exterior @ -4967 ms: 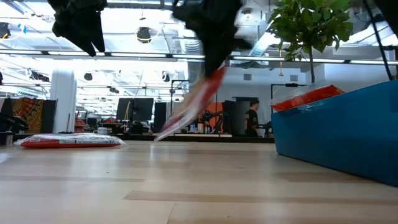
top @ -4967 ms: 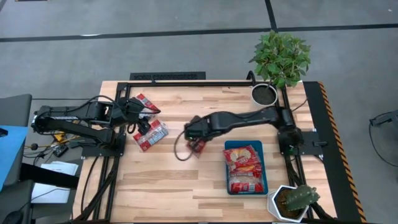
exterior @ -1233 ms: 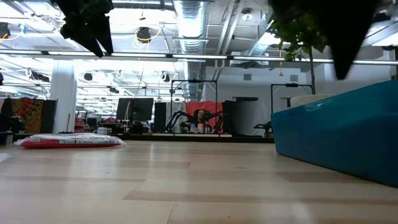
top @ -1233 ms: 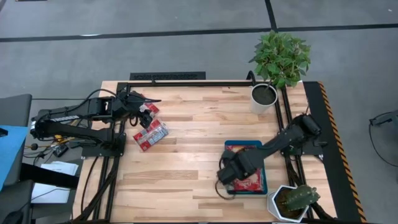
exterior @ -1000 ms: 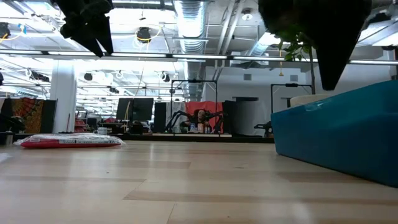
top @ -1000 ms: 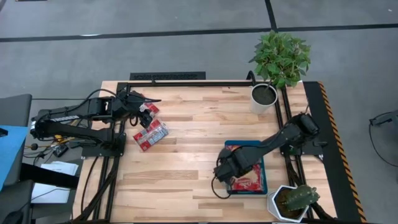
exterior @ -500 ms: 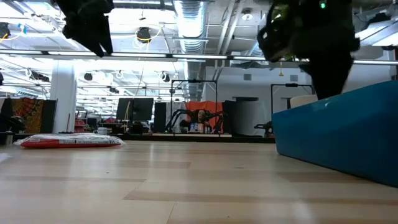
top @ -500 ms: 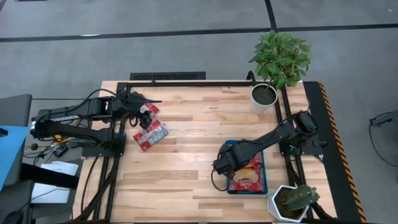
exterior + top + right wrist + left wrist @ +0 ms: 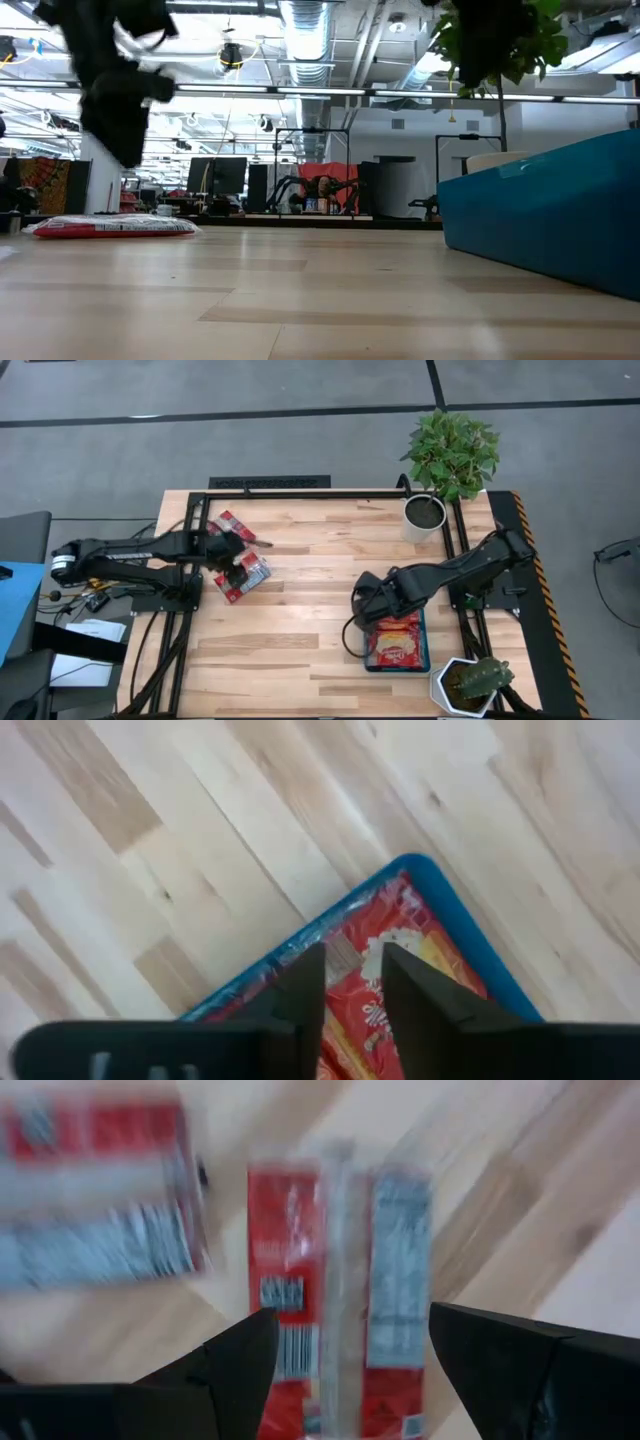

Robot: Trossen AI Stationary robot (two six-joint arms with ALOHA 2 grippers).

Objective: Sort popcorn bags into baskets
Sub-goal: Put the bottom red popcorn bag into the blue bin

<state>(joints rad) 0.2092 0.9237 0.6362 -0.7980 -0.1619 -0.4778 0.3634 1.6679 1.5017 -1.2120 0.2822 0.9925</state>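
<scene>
Inside blue tray (image 9: 427, 650): popcorn bags (image 9: 398, 642) (red, flat).

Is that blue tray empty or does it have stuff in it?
Not empty: the blue tray holds red popcorn bags, seen from above.

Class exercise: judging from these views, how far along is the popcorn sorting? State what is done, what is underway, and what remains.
Done: red popcorn bags lie in the blue tray. Underway: the left gripper, fingers open, hangs above a loose bag; the right gripper, empty, sits over the tray's corner. Left: the bags at the table's left side.
</scene>
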